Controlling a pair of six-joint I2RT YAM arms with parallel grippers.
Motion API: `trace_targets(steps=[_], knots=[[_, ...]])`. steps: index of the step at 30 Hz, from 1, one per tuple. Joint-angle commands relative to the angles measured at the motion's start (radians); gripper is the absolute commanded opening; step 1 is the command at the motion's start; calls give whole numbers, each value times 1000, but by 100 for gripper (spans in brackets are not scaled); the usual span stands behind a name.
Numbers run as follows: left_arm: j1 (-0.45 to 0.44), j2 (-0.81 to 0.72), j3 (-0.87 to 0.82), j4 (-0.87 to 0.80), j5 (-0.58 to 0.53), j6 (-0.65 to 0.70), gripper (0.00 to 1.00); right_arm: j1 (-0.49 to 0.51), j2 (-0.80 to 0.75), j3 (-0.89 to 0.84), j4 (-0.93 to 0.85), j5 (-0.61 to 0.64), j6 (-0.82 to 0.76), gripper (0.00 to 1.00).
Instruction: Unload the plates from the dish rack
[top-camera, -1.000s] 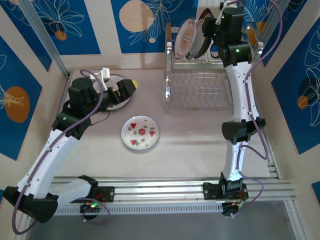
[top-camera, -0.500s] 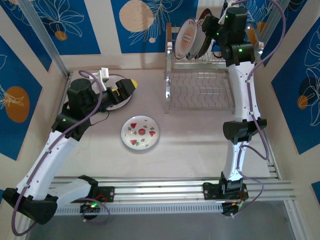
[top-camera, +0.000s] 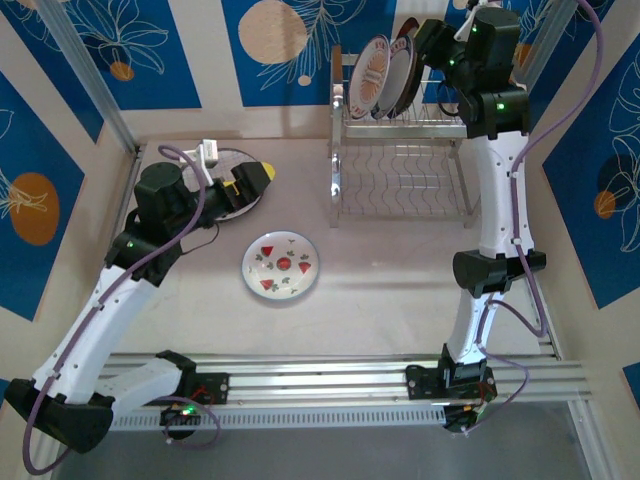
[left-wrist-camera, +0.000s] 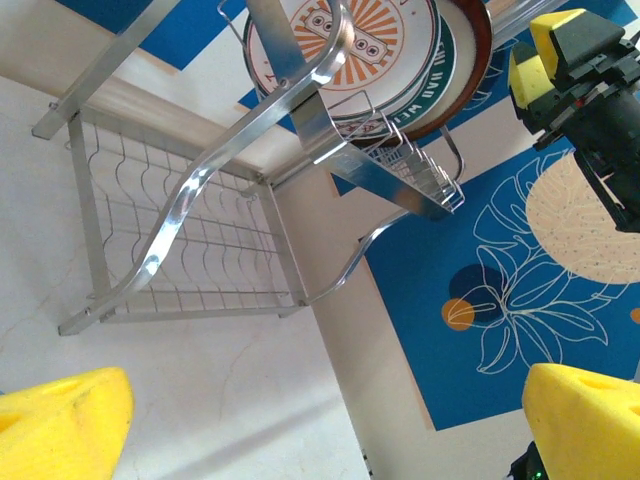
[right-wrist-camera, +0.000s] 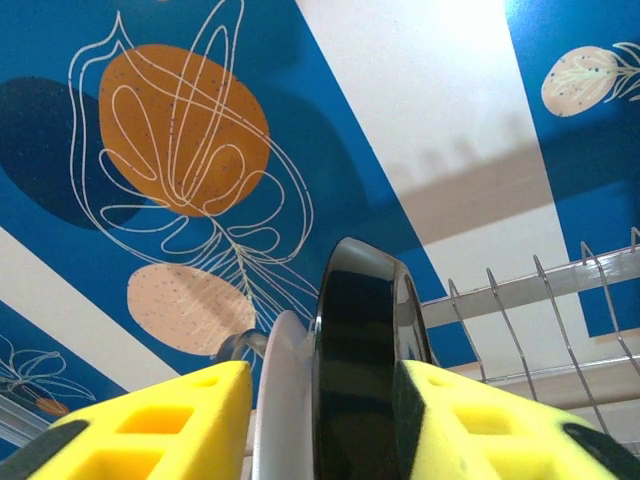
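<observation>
The chrome dish rack (top-camera: 400, 170) stands at the back right. Three plates stand upright in its upper tier: a sunburst plate (top-camera: 374, 76), a pale plate and a dark-rimmed plate (top-camera: 406, 70). My right gripper (top-camera: 428, 45) reaches over their top edges. In the right wrist view its jaws (right-wrist-camera: 320, 385) stand open astride the dark plate's rim (right-wrist-camera: 362, 370) and a pale plate's rim (right-wrist-camera: 282, 410), with a gap at the left finger. A strawberry plate (top-camera: 281, 264) lies on the table. My left gripper (top-camera: 247, 180) hangs open over a grey plate (top-camera: 232, 207), holding nothing (left-wrist-camera: 330, 430).
The left wrist view looks across at the rack (left-wrist-camera: 200, 200), the sunburst plate (left-wrist-camera: 350, 40) and my right gripper's yellow finger (left-wrist-camera: 565, 45). Blue patterned walls close in the back and both sides. Bare table (top-camera: 380, 270) lies in front of the rack.
My right gripper has risen and shifted back-right over the racked plates, and its jaws have widened. The left arm has barely moved.
</observation>
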Motion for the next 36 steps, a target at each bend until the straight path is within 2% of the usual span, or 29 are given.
trace_targets(steps=[1,7,10,18,22,30,34,36], knots=[[11,-20,-6,44,35,-12,99,-4,-4,2,-27,3,-17,48],[12,-29,-10,44,39,-19,99,-2,-7,-3,-69,18,-21,55],[12,-35,-6,41,42,-19,99,-4,-14,-12,-82,2,-22,48],[12,-55,-15,40,46,-19,99,-6,-10,-6,-145,-59,-7,50],[14,-76,-40,51,46,-28,99,-6,-13,-10,-168,-56,-10,46],[14,-97,-68,58,51,-37,100,-1,-16,-29,-175,-61,-22,44],[14,-101,-76,68,56,-43,100,1,-17,-35,-182,-38,-35,34],[15,-105,-75,69,56,-44,100,1,-23,-39,-177,-31,-43,33]])
